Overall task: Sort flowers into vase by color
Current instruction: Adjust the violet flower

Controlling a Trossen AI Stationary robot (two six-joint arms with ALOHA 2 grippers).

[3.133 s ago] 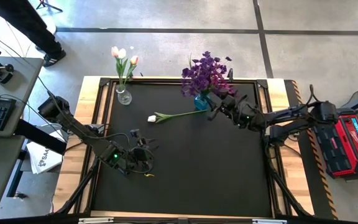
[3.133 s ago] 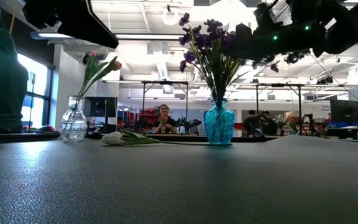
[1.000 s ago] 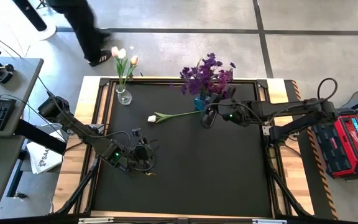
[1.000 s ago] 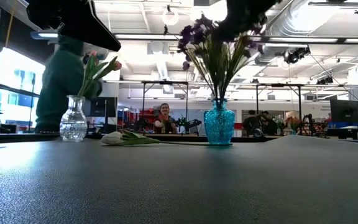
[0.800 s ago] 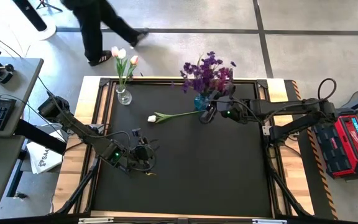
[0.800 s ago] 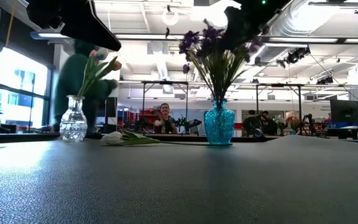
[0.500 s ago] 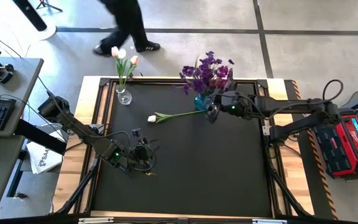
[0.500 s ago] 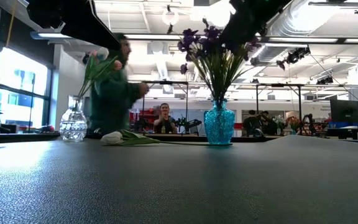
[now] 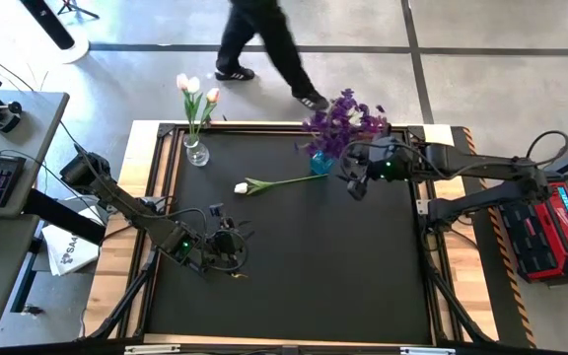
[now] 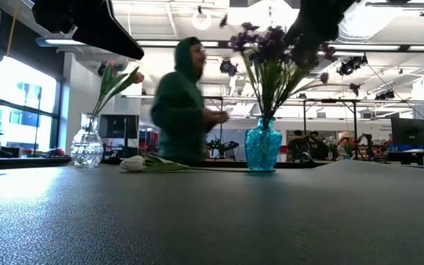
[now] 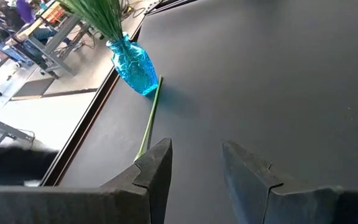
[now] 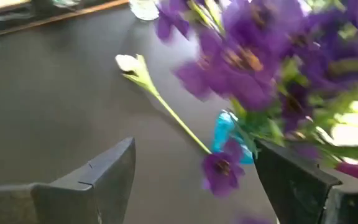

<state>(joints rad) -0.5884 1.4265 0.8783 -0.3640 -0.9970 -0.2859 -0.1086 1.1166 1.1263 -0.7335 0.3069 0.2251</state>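
Hovering beside purple flowers (image 9: pixel 343 118), right gripper (image 9: pixel 355 186) open, empty

Workshop hall, concrete floor (image 9: pixel 481 89) (exposed ducts (image 10: pixel 366 26))

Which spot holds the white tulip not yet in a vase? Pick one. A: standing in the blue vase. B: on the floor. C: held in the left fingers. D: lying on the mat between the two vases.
D: the white tulip lies flat on the black mat, its stem end at the blue vase, its bloom toward the clear vase.
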